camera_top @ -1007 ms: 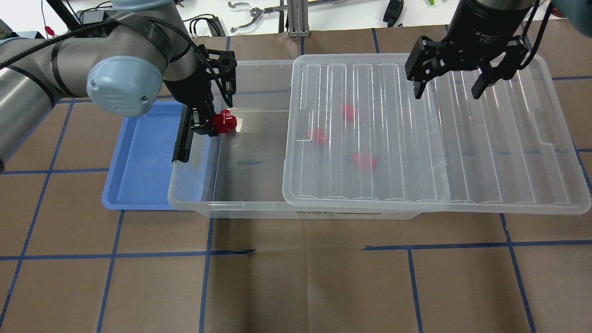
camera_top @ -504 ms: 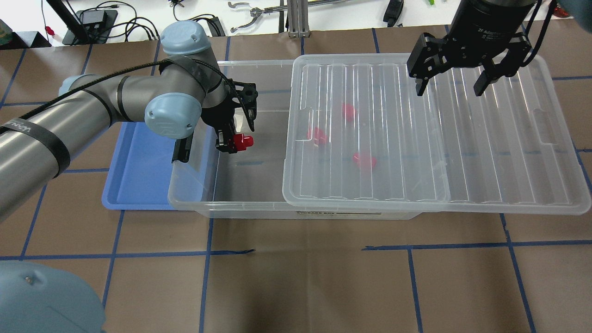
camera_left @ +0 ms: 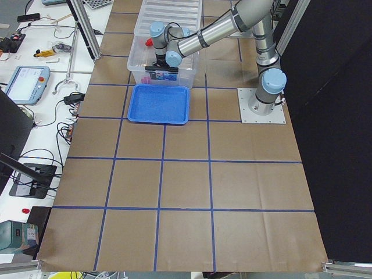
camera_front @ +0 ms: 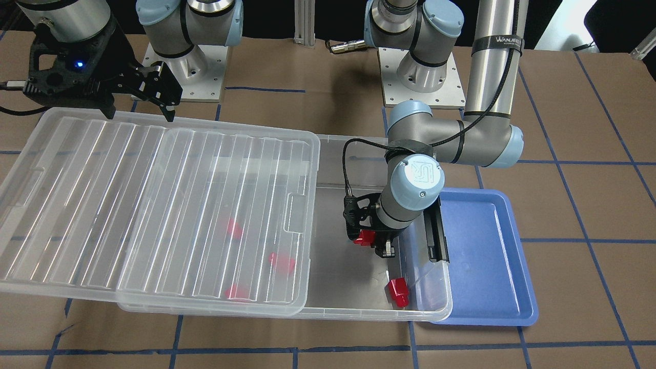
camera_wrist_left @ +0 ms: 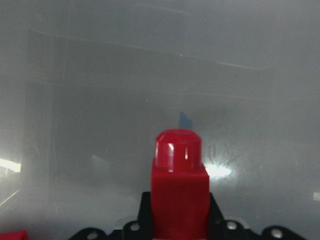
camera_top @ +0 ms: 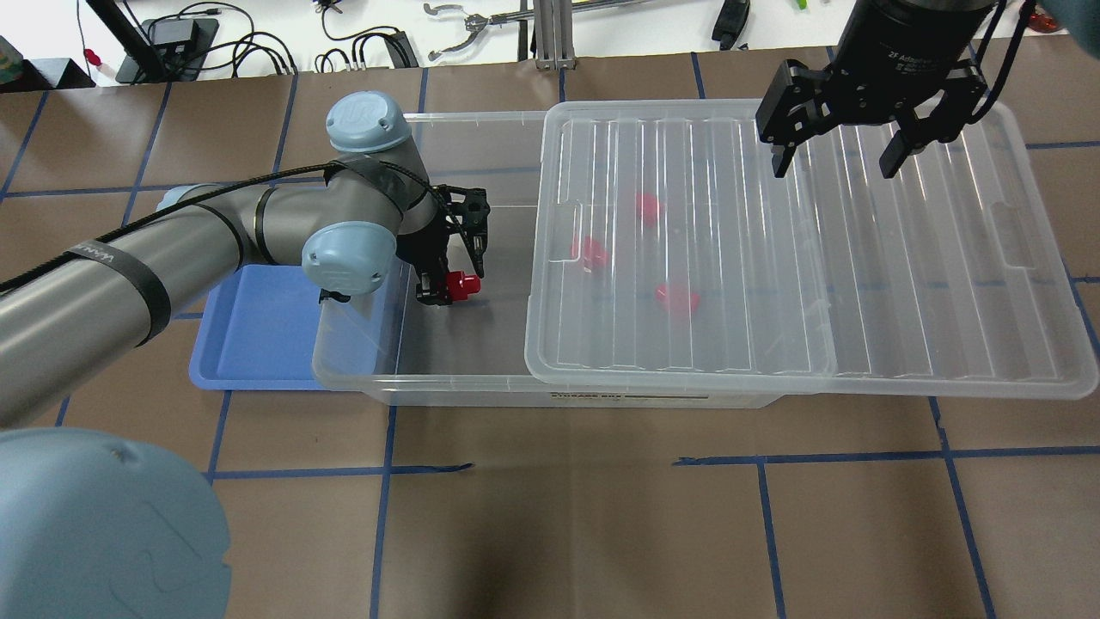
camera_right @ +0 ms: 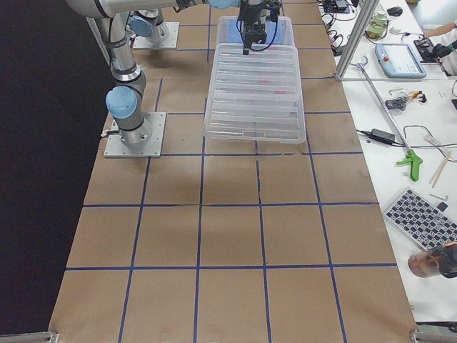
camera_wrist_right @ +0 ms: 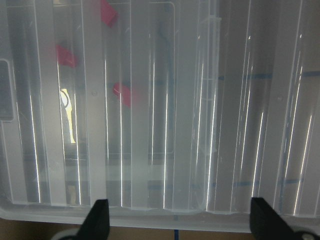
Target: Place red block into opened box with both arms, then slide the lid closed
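My left gripper [camera_top: 440, 288] is shut on a red block [camera_top: 460, 284] and holds it low inside the uncovered left end of the clear box [camera_top: 361, 378]. In the left wrist view the red block [camera_wrist_left: 179, 185] points stub forward at the box floor. The ribbed clear lid [camera_top: 859, 284] lies shifted right, covering the rest of the box and overhanging its right end. Three more red blocks [camera_top: 677, 298] show through it. My right gripper [camera_top: 834, 168] hangs open over the lid's far edge, touching nothing. A further red block shape [camera_front: 398, 292] shows by the box wall in the front-facing view.
A blue tray [camera_top: 258, 335] sits against the box's left end, beside the black latch bar [camera_front: 435, 236]. Brown table [camera_top: 601, 516] with blue tape lines surrounds it all. Cables and tools [camera_top: 481, 21] lie beyond the far edge.
My left arm carried the red block right and down, from over the box's left rim to low inside the box. The right gripper and the lid stayed put.
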You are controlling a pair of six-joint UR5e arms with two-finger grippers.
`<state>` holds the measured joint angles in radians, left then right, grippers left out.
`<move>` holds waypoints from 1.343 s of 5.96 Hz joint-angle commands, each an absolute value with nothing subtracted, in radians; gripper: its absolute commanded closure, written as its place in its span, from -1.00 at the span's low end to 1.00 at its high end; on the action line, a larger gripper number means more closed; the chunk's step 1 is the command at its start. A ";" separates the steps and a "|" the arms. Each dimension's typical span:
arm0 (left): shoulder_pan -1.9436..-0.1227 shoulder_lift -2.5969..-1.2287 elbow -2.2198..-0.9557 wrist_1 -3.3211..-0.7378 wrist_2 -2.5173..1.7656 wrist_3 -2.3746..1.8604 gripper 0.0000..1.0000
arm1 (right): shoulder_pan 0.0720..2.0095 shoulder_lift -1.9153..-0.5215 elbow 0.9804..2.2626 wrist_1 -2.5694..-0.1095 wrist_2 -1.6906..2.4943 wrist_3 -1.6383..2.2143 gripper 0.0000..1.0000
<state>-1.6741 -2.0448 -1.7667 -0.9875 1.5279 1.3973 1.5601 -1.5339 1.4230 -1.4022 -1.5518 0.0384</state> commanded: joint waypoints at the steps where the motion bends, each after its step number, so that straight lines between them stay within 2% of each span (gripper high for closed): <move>1: -1.669 -2.037 -1.757 -0.985 1.525 1.394 -0.94 | 1.560 -1.534 1.424 -1.402 -1.552 0.038 -1.00; 3: -1.664 -1.961 -1.727 -1.076 1.528 1.385 -0.96 | 1.560 -1.534 1.425 -1.401 -1.552 0.038 -1.00; 5: -1.658 -1.803 -1.590 -1.437 1.535 1.359 -0.96 | 1.549 -1.531 1.431 -1.407 -1.568 0.020 -1.00; 6: -1.658 -1.761 -1.538 -1.524 1.532 1.332 -0.96 | 1.522 -1.526 1.433 -1.419 -1.569 -0.056 -1.00; 8: -1.645 -1.694 -1.448 -1.682 1.542 1.293 -0.95 | 1.336 -1.522 1.436 -1.416 -1.569 -0.173 -1.00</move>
